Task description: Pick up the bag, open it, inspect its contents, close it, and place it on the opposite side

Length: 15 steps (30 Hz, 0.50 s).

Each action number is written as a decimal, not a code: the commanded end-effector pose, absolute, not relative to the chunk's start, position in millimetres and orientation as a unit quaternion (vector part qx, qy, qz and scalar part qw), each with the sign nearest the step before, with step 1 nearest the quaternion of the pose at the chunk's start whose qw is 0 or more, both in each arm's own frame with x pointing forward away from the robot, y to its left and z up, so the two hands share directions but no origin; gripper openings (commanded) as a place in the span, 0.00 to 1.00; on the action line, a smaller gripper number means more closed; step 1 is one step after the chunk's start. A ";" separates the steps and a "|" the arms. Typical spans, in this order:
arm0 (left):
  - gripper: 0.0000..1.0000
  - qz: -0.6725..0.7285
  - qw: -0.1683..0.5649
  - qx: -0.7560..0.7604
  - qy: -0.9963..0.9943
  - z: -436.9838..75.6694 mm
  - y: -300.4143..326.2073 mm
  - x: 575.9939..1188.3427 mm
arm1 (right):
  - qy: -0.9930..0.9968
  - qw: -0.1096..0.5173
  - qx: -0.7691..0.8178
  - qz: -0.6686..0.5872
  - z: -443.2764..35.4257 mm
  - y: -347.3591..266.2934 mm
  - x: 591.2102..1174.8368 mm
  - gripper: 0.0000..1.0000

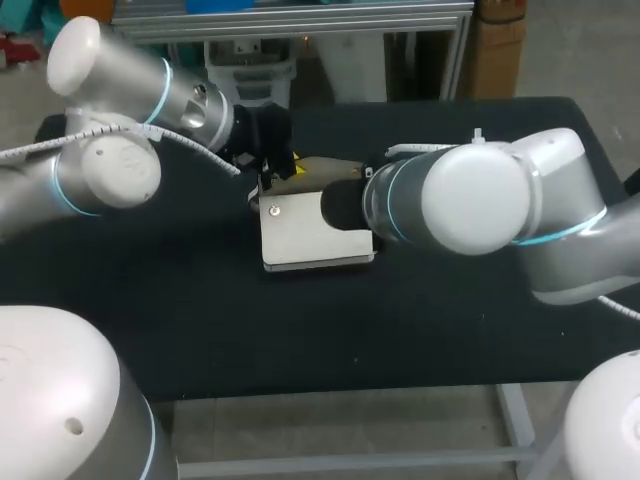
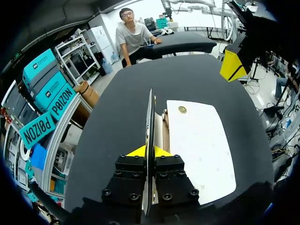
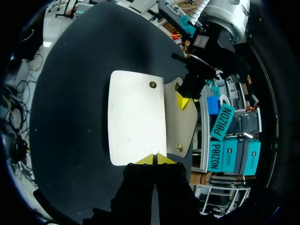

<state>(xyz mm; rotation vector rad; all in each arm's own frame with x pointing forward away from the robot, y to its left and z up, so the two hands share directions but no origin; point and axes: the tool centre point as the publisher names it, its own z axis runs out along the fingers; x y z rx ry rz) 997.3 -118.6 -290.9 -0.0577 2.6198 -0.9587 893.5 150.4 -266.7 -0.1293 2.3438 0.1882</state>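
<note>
Bag [image 1: 295, 235]: flat, pale, held up above mid-table by your left pincer. Its flap [image 3: 183, 122] is lifted off the body and shows a tan inner face.

Left pincer [image 2: 149, 151]: clenched on the flap. You see the flap edge-on as a thin blade running straight out between the yellow tips, standing upright. The white body is just beside this pincer, on the side toward the table's nearer edge, with a brass stud [image 2: 182, 109] ahead of the tips near the body's far end.

Right pincer [image 3: 154, 159]: tips pressed together on the bag's edge directly at their ends, holding nothing. The body stretches straight ahead of it. The flap hangs off to one side of it, and the left pincer's yellow tip bites the flap's far end. A second snap piece [image 3: 179, 147] sits on the flap, close beside the right pincer.

Contents: you cannot tell. The mouth under the flap shows nothing but tan lining.

Surface: a black table [image 1: 200, 320] under both pincers. Left arm [image 1: 130, 100] and right arm [image 1: 470, 195] meet over the bag from opposite sides; the right arm hides its own pincer from the head view.
</note>
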 end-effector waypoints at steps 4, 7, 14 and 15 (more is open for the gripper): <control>0.00 -0.348 0.218 -0.029 0.911 -304.3 -120.4 988.3 | 0.924 0.372 -0.054 0.072 -277.6 153.4 889.4 0.40; 0.00 -0.340 0.238 -0.026 0.910 -307.2 -122.3 986.5 | 0.927 0.365 -0.053 0.071 -283.0 153.9 886.3 0.48; 0.00 -0.326 0.280 -0.011 0.903 -312.0 -128.4 980.6 | 0.933 0.348 -0.056 0.069 -300.2 156.4 881.4 0.68; 0.00 -0.324 0.286 -0.004 0.902 -313.3 -129.4 979.1 | 0.934 0.346 -0.056 0.066 -303.5 156.8 881.1 0.71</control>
